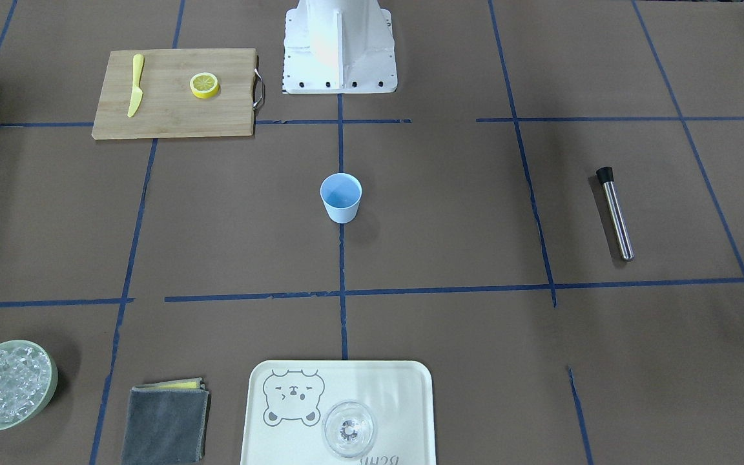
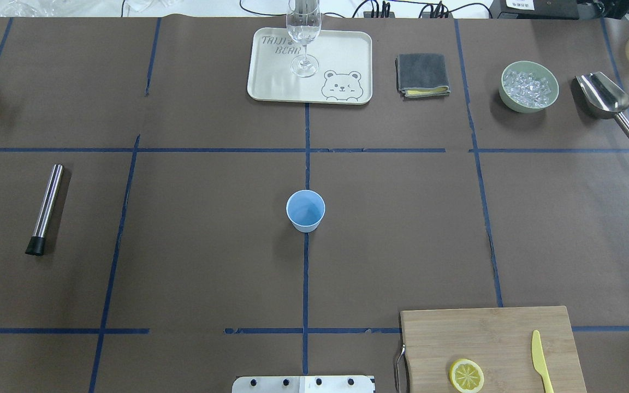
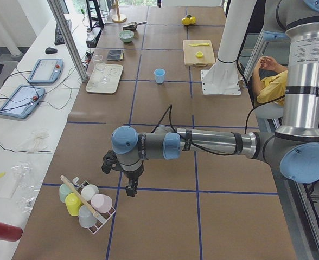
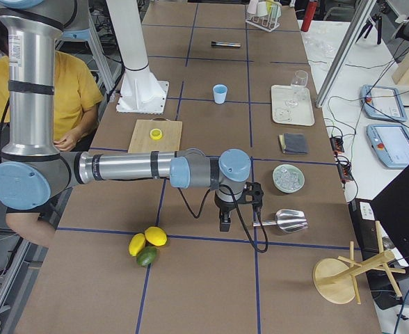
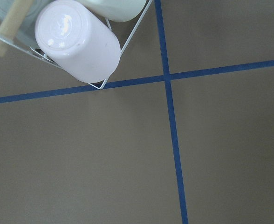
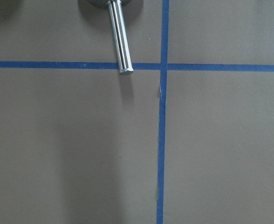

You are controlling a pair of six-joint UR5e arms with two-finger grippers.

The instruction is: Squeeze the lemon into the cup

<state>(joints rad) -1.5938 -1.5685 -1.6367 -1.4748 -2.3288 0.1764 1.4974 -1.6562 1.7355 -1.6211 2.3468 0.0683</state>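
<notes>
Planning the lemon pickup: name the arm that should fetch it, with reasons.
Probably right. The cut lemon lies on the cutting board on the robot's right side. The right gripper hangs at that end, by the metal scoop; the left gripper is at the far left end, by the cup rack.

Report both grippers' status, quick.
Left gripper: empty, above the table by the cup rack; whether it is open or closed cannot be told, since it shows only in the side view.
Right gripper: empty, above the table by the metal scoop; whether it is open or closed cannot be told, since it shows only in the side view.
</notes>
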